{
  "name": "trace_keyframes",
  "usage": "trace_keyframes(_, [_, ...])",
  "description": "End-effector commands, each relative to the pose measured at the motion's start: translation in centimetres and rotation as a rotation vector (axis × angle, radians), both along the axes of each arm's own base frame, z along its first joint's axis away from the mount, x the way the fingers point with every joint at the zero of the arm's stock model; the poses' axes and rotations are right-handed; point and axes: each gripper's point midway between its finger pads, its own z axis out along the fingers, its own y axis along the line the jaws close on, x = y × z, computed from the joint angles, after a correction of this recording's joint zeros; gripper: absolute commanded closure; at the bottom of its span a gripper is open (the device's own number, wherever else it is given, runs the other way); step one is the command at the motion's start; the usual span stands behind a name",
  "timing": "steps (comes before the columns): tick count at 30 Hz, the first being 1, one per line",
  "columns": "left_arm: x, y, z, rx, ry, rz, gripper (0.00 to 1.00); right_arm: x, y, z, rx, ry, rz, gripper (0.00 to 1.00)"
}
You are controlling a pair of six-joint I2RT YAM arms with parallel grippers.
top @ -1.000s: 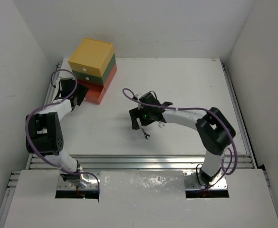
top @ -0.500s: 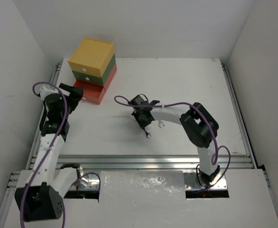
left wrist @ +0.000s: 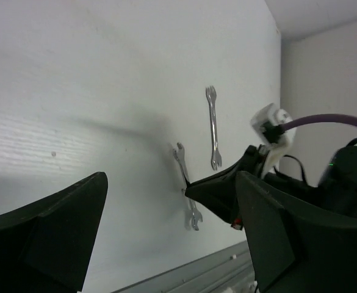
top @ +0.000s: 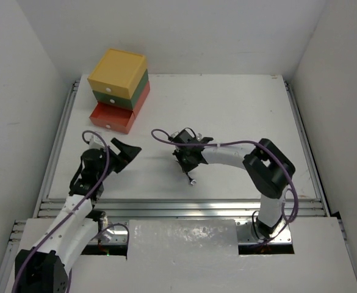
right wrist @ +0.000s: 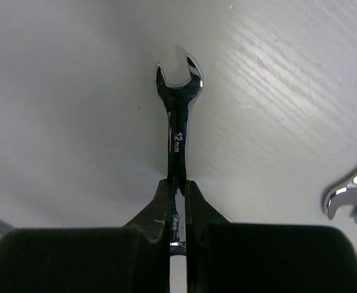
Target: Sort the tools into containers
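Where the overhead view reaches its upper left, item one is the drawer stack at the far left corner of the white table: yellow drawer on top, dark green drawer beneath, red-orange drawer lowest. The lowest drawer's front juts out past the two above and carries a small white knob. Item two, lower and just right of the stack but apart from it, is my left pincer, with its fingers spread wide, gripping nothing, and pointing toward the centre of the frame. Item three, at the centre, is my right pincer, with its fingers pressed together on the shank of the 12 mm wrench. That silver wrench reaches out past my fingertips, its open-ended head toward the top of the right wrist frame. I cannot tell whether the head touches the table. Item four, at the right edge of that same frame, is the second wrench, also silver and open-ended, lying flat on the table. It is near the first but not touching it, and nothing is gripping it. My left wrist camera shows both wrenches between its spread fingers.
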Motion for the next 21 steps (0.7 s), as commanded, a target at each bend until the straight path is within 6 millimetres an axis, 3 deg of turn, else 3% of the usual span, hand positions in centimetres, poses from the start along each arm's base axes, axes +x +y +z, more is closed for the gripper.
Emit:
trace_keyframes(1, [-0.6, -3.0, 2.6, -0.159, -0.161, -0.116, 0.17, 0.6, 2.9, 5.1, 0.216, -0.103, -0.007, 1.00])
trace_keyframes(3, [-1.1, -4.2, 4.5, -0.233, -0.271, -0.166, 0.16, 0.5, 3.1, 6.8, 0.279, -0.137, -0.006, 1.00])
trace_keyframes(4, [-1.5, -4.7, 3.8, -0.250, -0.243, -0.182, 0.16, 0.4, 3.2, 7.3, 0.293, -0.149, -0.003, 1.00])
trace_keyframes(6, [-1.7, -5.6, 4.9, -0.285, -0.290, -0.218, 0.16, -0.2, 3.9, 8.4, 0.359, -0.150, 0.027, 1.00])
trace_keyframes(8, [-2.0, -6.8, 5.6, -0.309, -0.312, -0.244, 0.17, -0.9, 5.0, 11.0, 0.464, -0.160, 0.073, 1.00])
trace_keyframes(12, [-2.5, -8.8, 6.9, -0.342, -0.352, -0.293, 0.27, -2.6, 6.2, 15.1, 0.619, -0.181, 0.136, 1.00])
trace_keyframes(13, [-2.3, -8.9, 6.9, -0.341, -0.347, -0.290, 0.29, -2.9, 6.3, 15.0, 0.622, -0.169, 0.144, 1.00])
trace_keyframes(17, [-1.6, -9.7, 6.7, -0.339, -0.327, -0.288, 0.33, -3.9, 7.4, 18.2, 0.706, -0.201, 0.210, 1.00])
trace_keyframes(21, [-1.3, -10.7, 7.2, -0.347, -0.329, -0.311, 0.39, -5.1, 8.9, 19.3, 0.707, -0.222, 0.272, 1.00])
